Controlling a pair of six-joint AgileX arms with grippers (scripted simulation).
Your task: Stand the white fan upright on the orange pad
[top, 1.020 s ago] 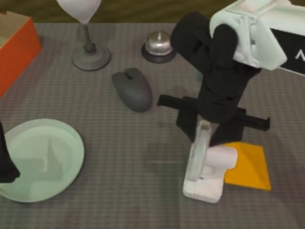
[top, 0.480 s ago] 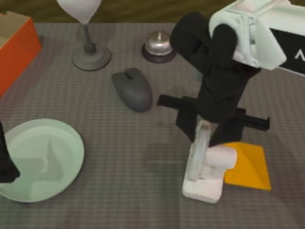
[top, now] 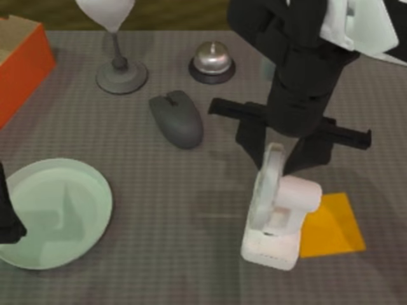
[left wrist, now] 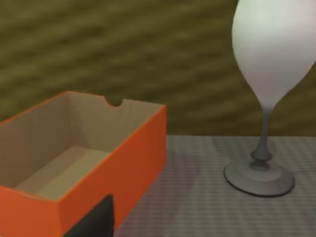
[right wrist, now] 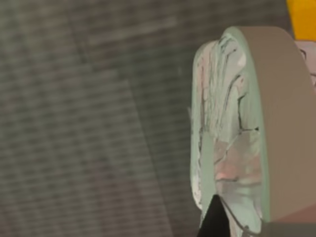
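The right hand (top: 275,159) pinches the white fan (top: 275,213) by its grille, the fan upright just left of the orange pad (top: 334,225), overlapping its edge. The orange-red box (left wrist: 84,163) sits open and empty, as does the pale green plate (top: 54,213) (left hand (top: 7,219) parked over it; I cannot tell its state).

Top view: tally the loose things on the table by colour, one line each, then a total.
White: 2, the white fan, lamp
Orange: 2, the orange pad, box
Grey: 1, mouse
Silver: 1, bell
Green: 1, plate
Total: 7
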